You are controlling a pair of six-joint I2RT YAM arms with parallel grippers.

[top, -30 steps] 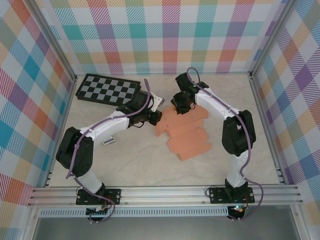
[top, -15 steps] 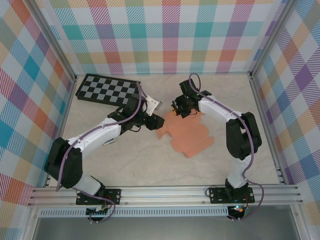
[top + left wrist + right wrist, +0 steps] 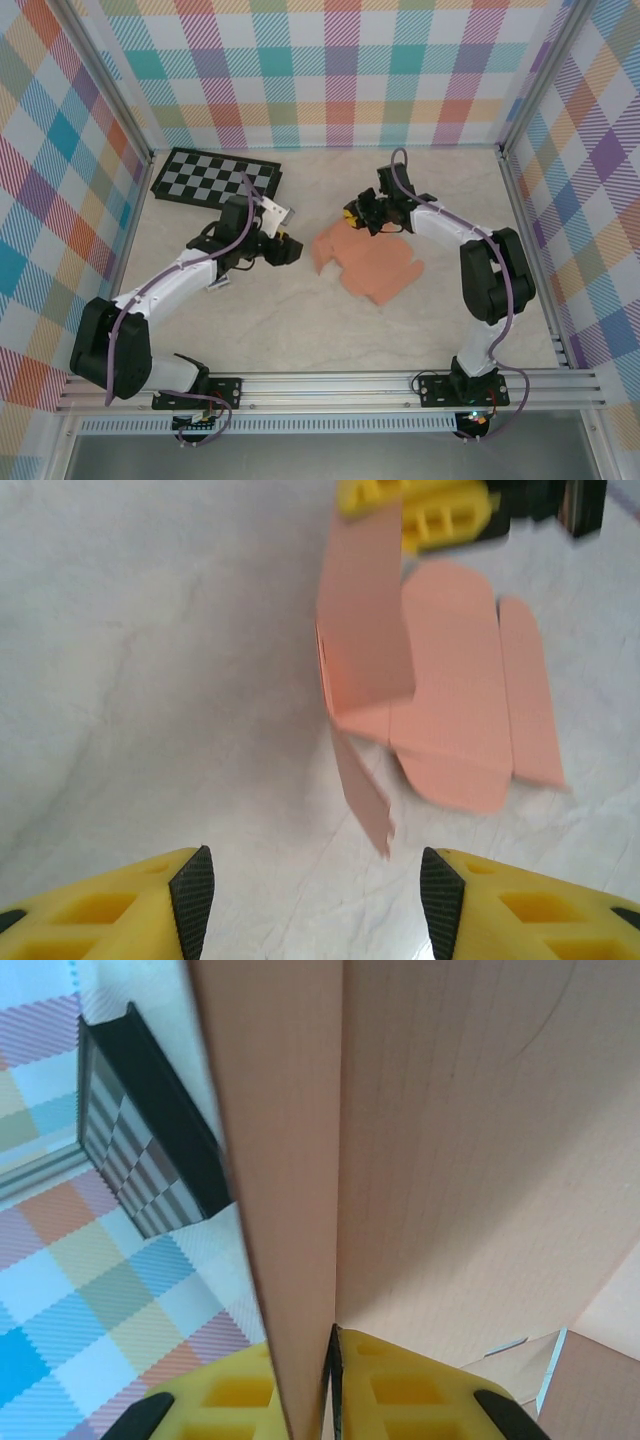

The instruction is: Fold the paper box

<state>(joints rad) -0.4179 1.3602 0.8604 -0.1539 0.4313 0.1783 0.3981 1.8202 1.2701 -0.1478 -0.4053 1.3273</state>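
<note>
The paper box (image 3: pixel 372 264) is a salmon-orange die-cut sheet lying mid-table, partly folded, with one panel standing upright. My right gripper (image 3: pixel 353 215) is shut on that raised panel at the sheet's far left corner. In the right wrist view the card (image 3: pixel 460 1150) runs down between the closed yellow jaws of the right gripper (image 3: pixel 333 1365). My left gripper (image 3: pixel 290 250) stands open just left of the sheet, not touching it. The left wrist view looks past the open left gripper (image 3: pixel 316 905) and both of its fingertips (image 3: pixel 192 895) at the paper box (image 3: pixel 450 710), with a narrow flap hanging toward me.
A black-and-grey checkerboard (image 3: pixel 215 178) lies at the back left, also seen as the checkerboard (image 3: pixel 150 1170) behind the card. A small white object (image 3: pixel 217 283) sits beside the left arm. Metal frame rails and plaid walls enclose the table.
My left gripper has opened, let go of the sheet and drawn back to the left. The right gripper has closed further on the panel and stayed nearly in place.
</note>
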